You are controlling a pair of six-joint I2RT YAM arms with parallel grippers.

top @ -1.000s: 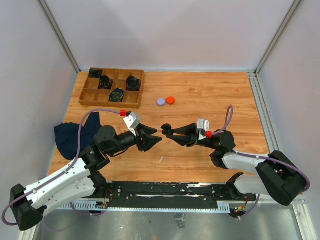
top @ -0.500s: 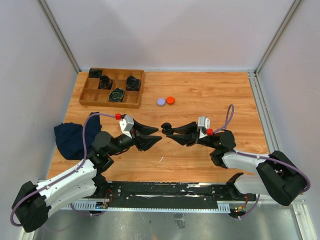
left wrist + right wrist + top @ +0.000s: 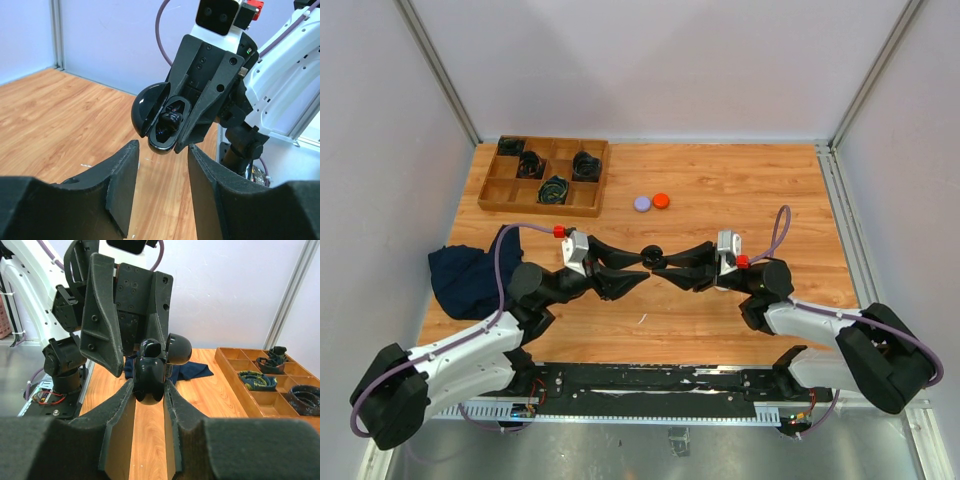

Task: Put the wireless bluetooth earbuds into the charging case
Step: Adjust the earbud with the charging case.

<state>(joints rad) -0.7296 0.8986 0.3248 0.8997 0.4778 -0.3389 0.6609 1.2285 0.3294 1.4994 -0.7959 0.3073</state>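
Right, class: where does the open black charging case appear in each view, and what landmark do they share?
Top external: charging case at picture centre.
Left wrist: case upper centre, lid open.
Right wrist: case centre, gripped by the right hand.
Shared landmark: the wooden table.

White-and-black left arm (image 3: 460,352) and right arm (image 3: 815,322) extend inward, tips nearly meeting: left gripper (image 3: 642,267) jaws parted, right gripper (image 3: 665,265) jaws clamped narrow.

pale lilac walls (image 3: 670,60) with metal corner posts (image 3: 437,70) enclose the wooden table (image 3: 740,180).
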